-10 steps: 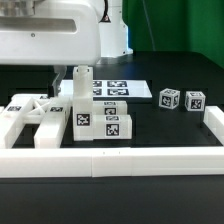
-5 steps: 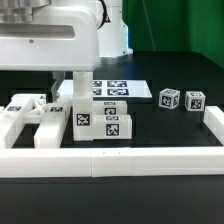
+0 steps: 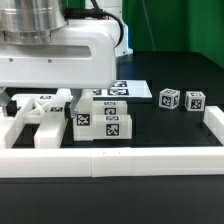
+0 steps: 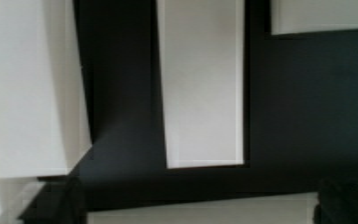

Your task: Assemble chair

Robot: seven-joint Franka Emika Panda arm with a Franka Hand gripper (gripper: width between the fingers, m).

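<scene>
The chair's loose white parts lie on the black table. A blocky piece with square tags (image 3: 101,121) stands in the middle. Frame pieces (image 3: 38,116) lie to the exterior view's left, and two small tagged cubes (image 3: 169,97) (image 3: 194,99) sit to its right. The robot's hand (image 3: 55,62) hangs low over the frame pieces and hides the top of an upright bar (image 3: 81,97). In the wrist view my gripper (image 4: 197,206) is open, with its dark fingertips (image 4: 41,205) far apart. A long white bar (image 4: 202,80) and a white surface (image 4: 211,216) lie below it, and nothing is held.
The marker board (image 3: 135,91) lies flat behind the middle piece, partly covered by the arm. A long low white border wall (image 3: 120,160) runs along the front of the table. More white parts (image 4: 19,90) (image 4: 327,15) show at the edges of the wrist view.
The arm has come down and swung toward the exterior view's right. It now covers the top of the upright bar and part of the marker board. The jaws have stayed wide.
</scene>
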